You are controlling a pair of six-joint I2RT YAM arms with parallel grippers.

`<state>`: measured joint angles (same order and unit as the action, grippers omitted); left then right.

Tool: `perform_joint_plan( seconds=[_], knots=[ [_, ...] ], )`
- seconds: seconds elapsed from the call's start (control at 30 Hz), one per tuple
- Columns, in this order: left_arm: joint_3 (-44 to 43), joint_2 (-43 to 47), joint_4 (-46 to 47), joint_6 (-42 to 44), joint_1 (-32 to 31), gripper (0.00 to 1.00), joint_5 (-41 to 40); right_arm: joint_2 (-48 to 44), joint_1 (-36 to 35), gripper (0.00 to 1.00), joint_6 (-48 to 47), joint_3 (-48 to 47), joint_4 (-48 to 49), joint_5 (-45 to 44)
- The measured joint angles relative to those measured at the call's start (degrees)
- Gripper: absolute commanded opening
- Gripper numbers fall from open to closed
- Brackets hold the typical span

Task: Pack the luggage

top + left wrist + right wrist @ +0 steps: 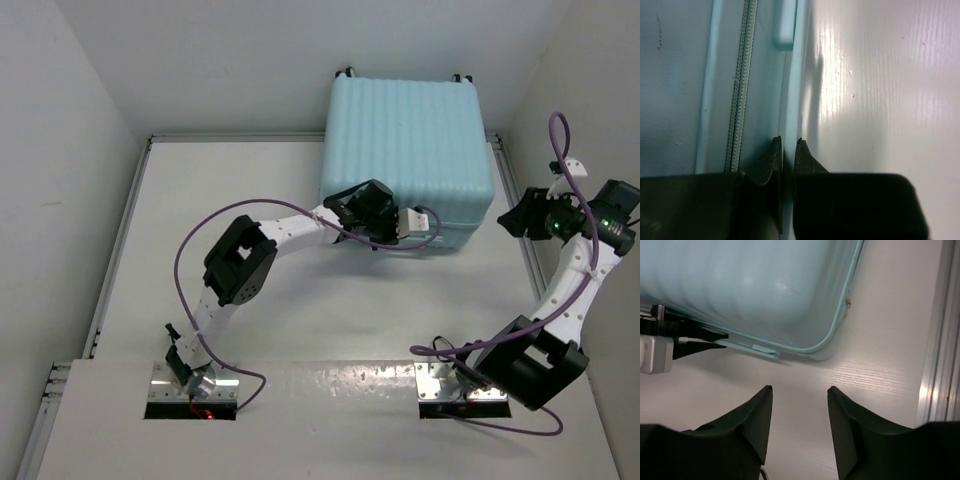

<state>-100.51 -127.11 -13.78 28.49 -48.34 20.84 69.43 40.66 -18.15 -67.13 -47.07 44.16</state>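
I have the luggage (405, 150) lying shut at the far side of the counter (300, 320), so I judge the packing barely begun: it has yet to be opened. My left gripper (428, 222) is pinched on its near rim, and my right gripper (800, 390) hangs spread apart beside its corner.

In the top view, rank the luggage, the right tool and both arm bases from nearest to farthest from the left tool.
1. luggage: at the left tool itself.
2. right tool: to the right.
3. right arm base: near edge.
4. left arm base: near edge, far left.
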Motion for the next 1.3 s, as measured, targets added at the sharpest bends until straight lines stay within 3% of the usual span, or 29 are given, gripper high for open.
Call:
perform_joint_plan(
  seconds=[0.23,0.57,0.83,0.97,1.1,1.2,1.3],
  knots=[
    [4.7,2.4,2.9,1.6,1.3,0.00,2.4,3.9,0.4,0.45,-9.4,0.1,-3.8,8.6],
    [13.7,7.7,6.2,3.5,4.5,0.00,5.7,13.6,0.1,0.49,-21.0,0.1,-5.9,10.4],
    [27.0,18.5,0.2,12.3,13.0,0.00,11.5,11.9,0.1,0.51,-33.5,6.3,-7.7,13.6],
    [28.0,19.6,-1.8,15.3,14.5,0.00,11.9,11.9,-1.3,0.45,-40.0,8.8,-9.6,15.2],
    [27.5,19.5,-2.5,15.6,14.5,0.00,11.9,13.2,-5.6,0.46,-48.0,8.9,-12.8,17.0],
    [27.4,19.5,-2.7,15.6,14.5,0.00,11.8,13.3,-9.9,0.47,-48.1,11.5,-7.9,17.7],
    [27.4,19.5,-2.8,15.5,14.5,0.00,11.8,12.9,-13.8,0.47,-41.7,17.6,4.3,17.0]
  ],
)
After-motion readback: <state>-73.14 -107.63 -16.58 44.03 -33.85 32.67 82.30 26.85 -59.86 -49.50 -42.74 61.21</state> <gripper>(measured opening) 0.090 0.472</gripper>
